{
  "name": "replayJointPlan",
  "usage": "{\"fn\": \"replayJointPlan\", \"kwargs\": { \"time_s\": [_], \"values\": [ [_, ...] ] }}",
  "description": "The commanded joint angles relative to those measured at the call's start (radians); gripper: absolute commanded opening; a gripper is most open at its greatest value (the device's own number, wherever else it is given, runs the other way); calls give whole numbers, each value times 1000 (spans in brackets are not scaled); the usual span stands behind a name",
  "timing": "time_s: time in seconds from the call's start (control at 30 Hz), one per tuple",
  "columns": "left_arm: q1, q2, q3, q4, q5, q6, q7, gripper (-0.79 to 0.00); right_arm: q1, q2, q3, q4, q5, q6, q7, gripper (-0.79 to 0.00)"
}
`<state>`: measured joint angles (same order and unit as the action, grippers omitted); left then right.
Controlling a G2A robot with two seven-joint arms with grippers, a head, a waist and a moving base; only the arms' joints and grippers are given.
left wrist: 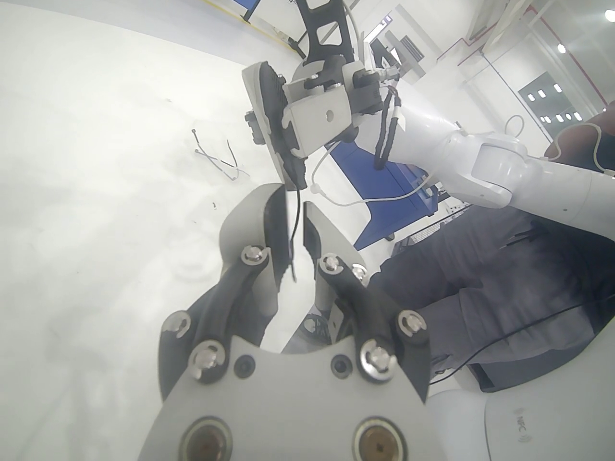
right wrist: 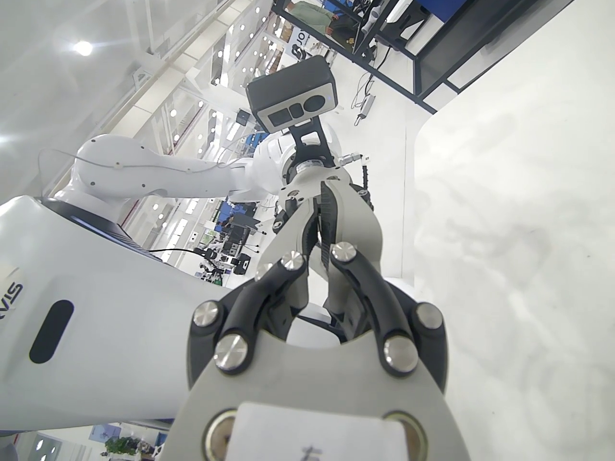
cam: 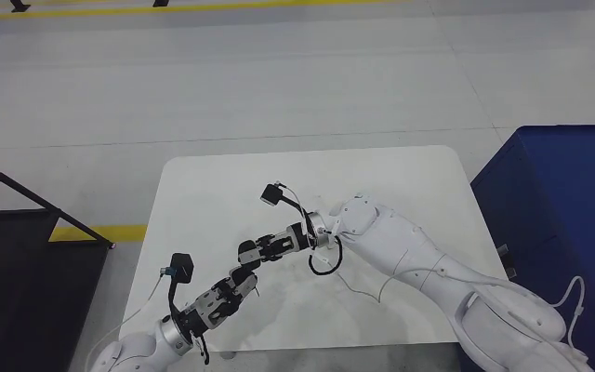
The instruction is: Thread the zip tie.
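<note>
My left gripper (left wrist: 294, 206) has its fingers a little apart, and the black zip tie (left wrist: 297, 218) runs between them, lying against one pad. Tip to tip with it, my right gripper (left wrist: 292, 177) is pinching the tie's far end. Both hang over the white table (left wrist: 96, 146), where some loose ties (left wrist: 216, 158) lie close together

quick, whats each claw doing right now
Left claw: open, with the tie running between its fingers.
Right claw: closed on the tie.
</note>
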<state>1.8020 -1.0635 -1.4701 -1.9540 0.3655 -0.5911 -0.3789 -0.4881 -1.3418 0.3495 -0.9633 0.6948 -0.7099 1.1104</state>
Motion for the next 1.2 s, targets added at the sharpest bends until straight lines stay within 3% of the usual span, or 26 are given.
{"fn": "replayJointPlan", "kwargs": {
  "time_s": [0.0,0.4,0.57,0.87,0.9,0.93,1.17],
  "values": [
    [5,1,-6,0,1,-5,1,-579,1,0,-1,0,0,1,1,-785],
    [13,5,-26,10,-17,-23,8,-646,5,-9,-14,7,3,-1,-1,-785],
    [12,6,-26,12,-17,-23,8,-785,4,-11,-18,12,6,-4,-4,-785],
    [3,7,-20,18,-16,-26,7,-785,4,-12,-20,16,11,-7,-7,-785],
    [3,7,-20,19,-15,-26,8,-785,3,-12,-15,20,22,-10,-10,-514],
    [2,7,-19,19,-13,-26,9,-785,4,-11,-7,30,31,-18,-18,0],
    [2,8,-34,35,-34,-33,38,-785,21,23,36,39,-45,-111,-111,0]
  ]
}}
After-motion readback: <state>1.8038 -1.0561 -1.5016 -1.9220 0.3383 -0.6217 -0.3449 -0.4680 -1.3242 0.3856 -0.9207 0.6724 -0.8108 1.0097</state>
